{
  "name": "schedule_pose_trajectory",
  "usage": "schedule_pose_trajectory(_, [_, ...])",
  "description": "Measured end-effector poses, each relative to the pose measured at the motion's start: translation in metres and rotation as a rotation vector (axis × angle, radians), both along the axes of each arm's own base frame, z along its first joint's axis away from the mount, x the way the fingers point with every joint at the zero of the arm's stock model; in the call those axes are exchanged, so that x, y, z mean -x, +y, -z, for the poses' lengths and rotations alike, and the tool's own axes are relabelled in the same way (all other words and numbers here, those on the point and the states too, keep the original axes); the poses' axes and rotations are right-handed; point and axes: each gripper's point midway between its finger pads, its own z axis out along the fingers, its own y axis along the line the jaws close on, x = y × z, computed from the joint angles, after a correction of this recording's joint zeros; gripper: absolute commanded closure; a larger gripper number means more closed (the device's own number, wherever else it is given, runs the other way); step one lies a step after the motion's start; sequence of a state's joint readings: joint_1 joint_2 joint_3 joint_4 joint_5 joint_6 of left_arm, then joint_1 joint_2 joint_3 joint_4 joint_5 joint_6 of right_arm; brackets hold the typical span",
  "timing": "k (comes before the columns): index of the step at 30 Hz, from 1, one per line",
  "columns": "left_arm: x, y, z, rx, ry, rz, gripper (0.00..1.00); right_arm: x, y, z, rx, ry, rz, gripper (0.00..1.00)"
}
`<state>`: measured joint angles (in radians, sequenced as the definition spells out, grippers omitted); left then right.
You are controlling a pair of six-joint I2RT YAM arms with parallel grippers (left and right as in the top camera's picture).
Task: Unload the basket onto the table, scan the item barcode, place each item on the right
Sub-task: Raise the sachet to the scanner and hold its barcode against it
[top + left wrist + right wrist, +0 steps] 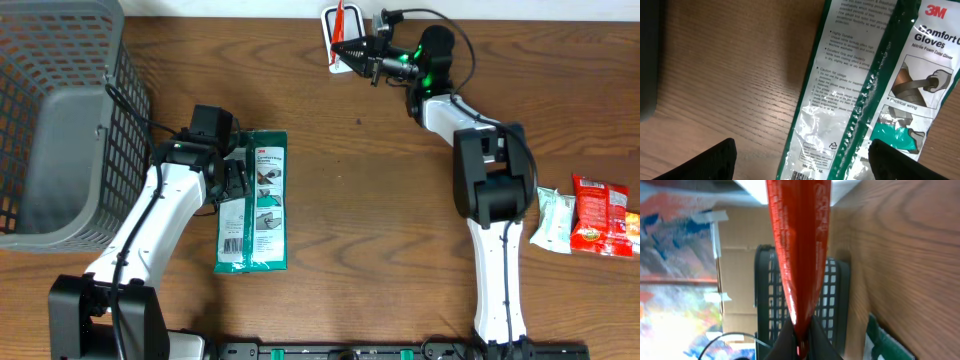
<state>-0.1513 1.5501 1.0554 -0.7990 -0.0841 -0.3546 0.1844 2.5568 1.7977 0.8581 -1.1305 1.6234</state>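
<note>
Red glossy film is the material under review. From overhead, the right hand (347, 47) is clamped shut on a thin red packet (339, 20) at the far edge of the worktop (380, 200), held against a white unit (327, 40). I cannot confirm what that unit does, but judge it to be the scan point. The left hand (235, 183) hangs with its fingers wide apart over a green glove packet (255, 215) that lies flat, and it holds nothing. A grey basket (130, 90) stands near that arm. A red snack bag (600, 215) and a pale pouch (553, 220) lie side by side at the right edge. In the left wrist view, both fingers (715, 162) straddle the glove packet's shiny clear film. A barcode (802, 176) shows at the lower edge of the frame, a detail the overhead view also shows. In the right wrist view, the red packet rises edge-on from the pinched fingertips, and no barcode is visible on it. Only the overhead view shows its place against the white unit. Judgement: the red packet is light, limp and slick, liable to droop or twist, so the grip belongs on a seam edge, clear of the printed code. The glove packet looks likewise light and slippery, best taken at a long edge.
</note>
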Motion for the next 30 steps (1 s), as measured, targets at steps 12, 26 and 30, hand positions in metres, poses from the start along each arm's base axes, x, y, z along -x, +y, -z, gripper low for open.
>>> schedule_pose_trajectory(12, [0.000,0.000,0.000,0.000,0.001,0.000,0.15,-0.013,-0.012,0.054,-0.012,0.135,0.011,0.99])
schedule_pose_trajectory(26, [0.000,0.000,0.000,0.000,0.001,0.000,0.15,-0.012,-0.013,0.072,-0.011,0.182,0.008,0.98])
schedule_pose_trajectory(30, [0.000,0.000,0.000,0.000,0.001,0.000,0.15,-0.012,-0.013,0.072,-0.016,0.200,0.009,0.98])
